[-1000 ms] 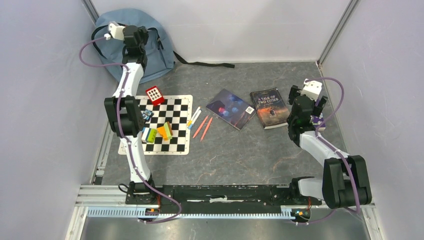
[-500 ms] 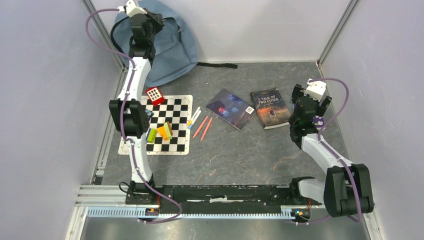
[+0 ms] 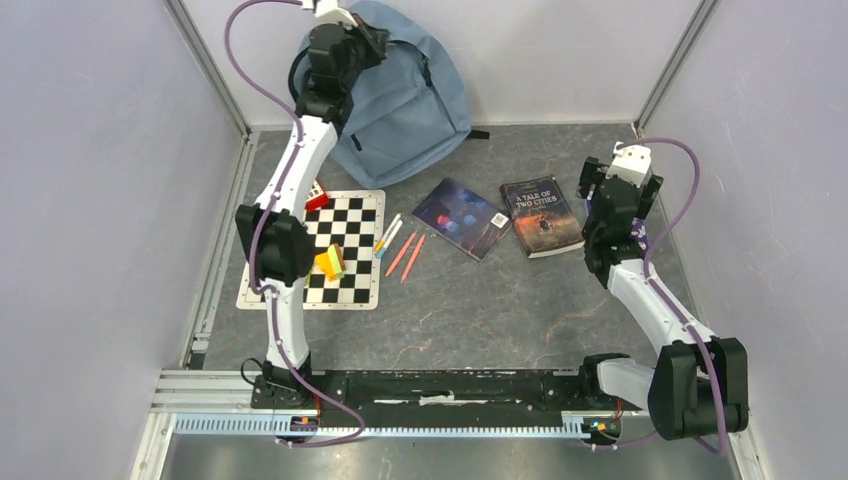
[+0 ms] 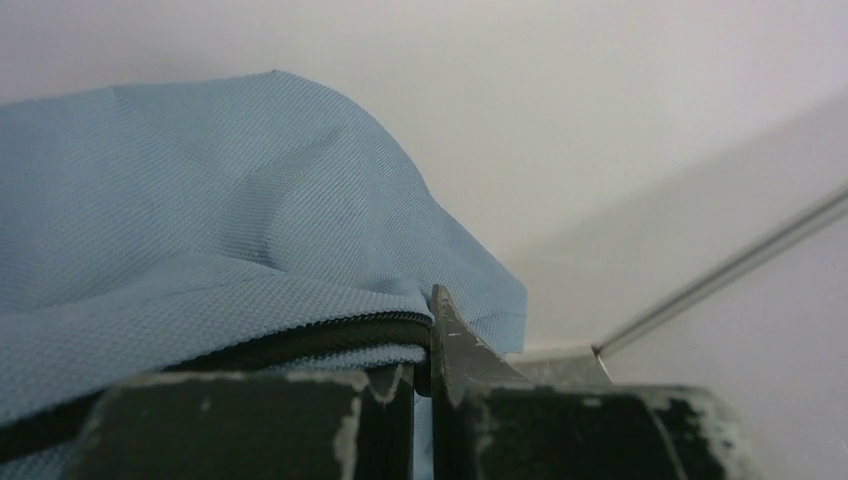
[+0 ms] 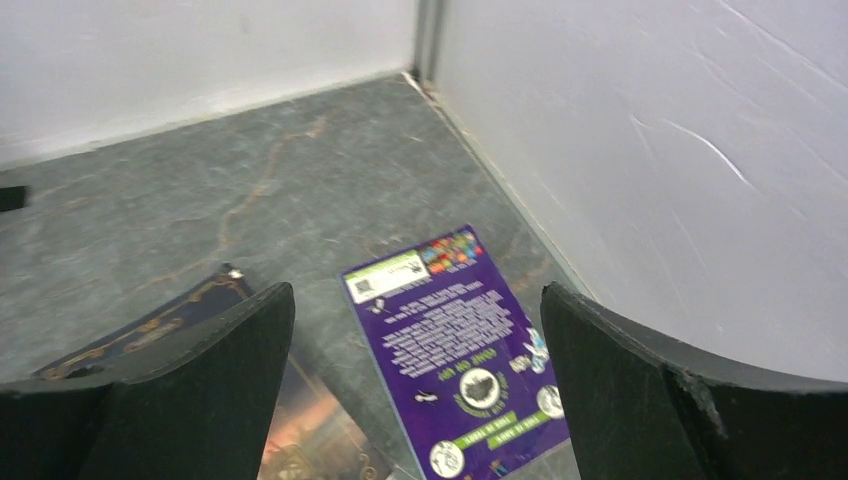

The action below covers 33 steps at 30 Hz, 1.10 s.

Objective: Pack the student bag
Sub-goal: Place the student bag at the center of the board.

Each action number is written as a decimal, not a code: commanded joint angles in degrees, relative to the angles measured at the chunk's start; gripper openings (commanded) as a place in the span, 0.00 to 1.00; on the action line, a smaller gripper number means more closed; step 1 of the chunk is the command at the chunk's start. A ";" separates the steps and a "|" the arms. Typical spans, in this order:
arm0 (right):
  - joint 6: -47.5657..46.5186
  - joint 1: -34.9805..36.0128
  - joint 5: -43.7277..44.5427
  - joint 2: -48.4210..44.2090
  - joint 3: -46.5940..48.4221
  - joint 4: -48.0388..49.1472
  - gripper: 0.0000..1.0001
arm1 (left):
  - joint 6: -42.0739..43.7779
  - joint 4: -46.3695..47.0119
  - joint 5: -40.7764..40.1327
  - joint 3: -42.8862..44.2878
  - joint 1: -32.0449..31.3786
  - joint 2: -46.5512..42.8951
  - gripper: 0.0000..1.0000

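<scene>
The grey marbled table [image 3: 480, 300] is carrying a chessboard mat [image 3: 355, 260], four pens [image 3: 400, 245], a blue book [image 3: 462, 217], a dark book [image 3: 540, 215] and a purple card [image 5: 455, 350]; the backpack [image 3: 410, 110] is held up by the left claw.

The left arm [image 3: 285, 190] stretches to the upper left of the frame, the left claw [image 4: 422, 345] pinched tight on the student bag [image 4: 200, 220], while the right arm [image 3: 645, 295] stands bent at the right edge, the right claw [image 5: 415, 295] spread wide and empty.

The student bag [image 3: 410, 110] is matt woven cloth; the table [image 3: 480, 310] matt, veined.
</scene>
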 commanded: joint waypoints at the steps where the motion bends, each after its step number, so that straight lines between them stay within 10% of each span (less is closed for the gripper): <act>1: -1.08 0.15 -12.19 -0.13 6.40 -4.93 0.96 | 5.80 1.65 -4.17 -1.77 -7.22 -11.01 0.02; 12: 0.98 0.16 -37.79 -2.68 9.24 -8.84 0.98 | 2.17 -8.20 -7.83 -14.87 -20.60 -16.57 0.02; 33: -3.12 2.81 -72.36 2.11 19.51 -8.46 0.94 | 0.57 -14.16 8.39 -29.46 -21.57 -26.18 0.02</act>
